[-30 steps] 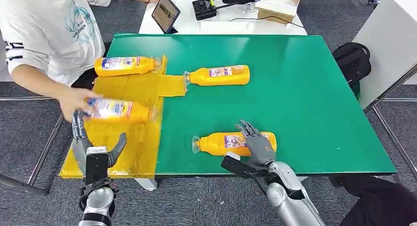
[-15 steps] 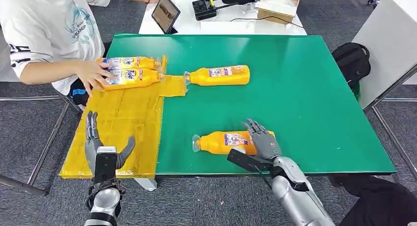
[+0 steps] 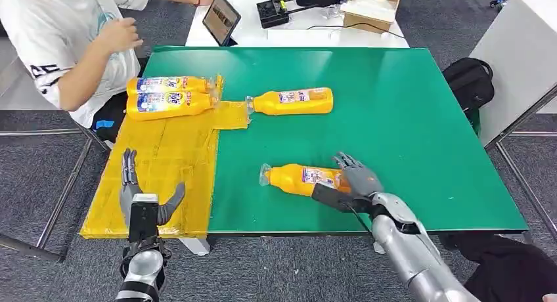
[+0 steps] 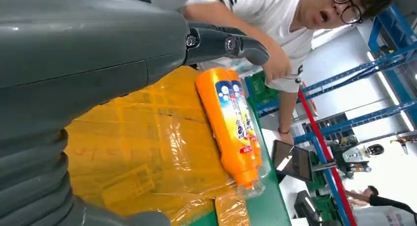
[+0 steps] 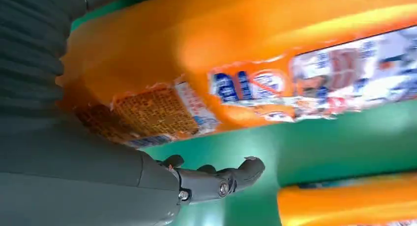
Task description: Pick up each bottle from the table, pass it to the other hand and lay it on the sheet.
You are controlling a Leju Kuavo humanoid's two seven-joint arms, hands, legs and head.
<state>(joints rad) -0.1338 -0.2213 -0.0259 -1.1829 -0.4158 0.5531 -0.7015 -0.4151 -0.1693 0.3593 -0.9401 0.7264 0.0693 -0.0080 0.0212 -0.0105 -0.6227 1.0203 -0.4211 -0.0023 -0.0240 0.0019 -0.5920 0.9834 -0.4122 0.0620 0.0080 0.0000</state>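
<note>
floor: grey carpet point(image 3: 39, 184) | worktop point(image 3: 394, 118): green | behind: white desk point(image 3: 295, 36) | right: white cabinet point(image 3: 519, 46), black bag point(image 3: 469, 79)

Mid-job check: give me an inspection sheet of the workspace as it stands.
Surface: green table, yellow sheet over its left edge.
Job's things: two bottles side by side on the sheet's far end; one bottle on the green by the sheet's tab; near bottle under the right hand.
Clutter: nothing seen on the green.
Hands: right hand on the near bottle's base end, grasp unclear; left hand spread, holding nothing, above the sheet's near end.
Cables: a wire on the white table behind.
Surroundings: a person seated at far left; black backpack on the floor at right.
</note>
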